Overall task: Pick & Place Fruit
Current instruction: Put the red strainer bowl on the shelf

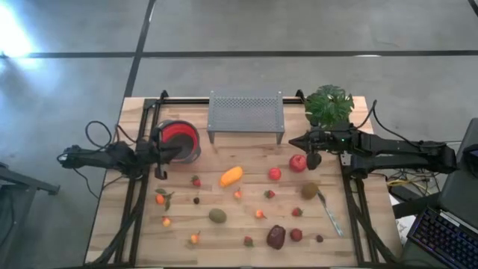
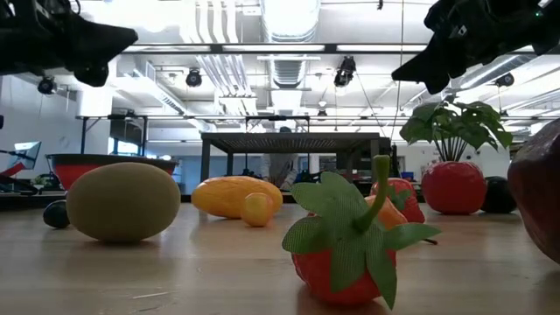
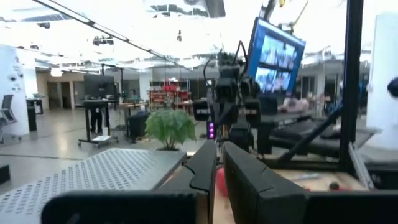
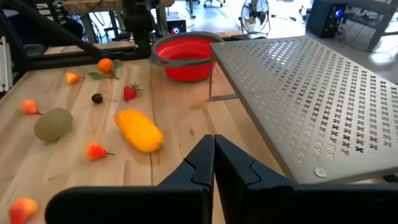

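Observation:
Several small toy fruits lie scattered on the wooden table (image 1: 134,224). Among them are a long orange one (image 1: 231,176), a red apple (image 1: 297,162), a kiwi (image 1: 217,216) and a dark maroon one (image 1: 276,237). My left gripper (image 1: 170,152) hovers shut at the table's left, above the red bowl (image 1: 181,139). It is raised above the table and holds nothing. My right gripper (image 1: 293,140) is shut and empty too. It hangs in the air at the right, just beyond the apple, and points toward the table's left. In the right wrist view its fingers (image 4: 205,163) point toward the orange fruit (image 4: 139,130).
A perforated grey metal stand (image 1: 246,112) sits at the far middle and a green potted plant (image 1: 328,104) at the far right. A metal knife (image 1: 331,214) lies near the right edge. Black rails (image 1: 134,202) run along both sides of the table.

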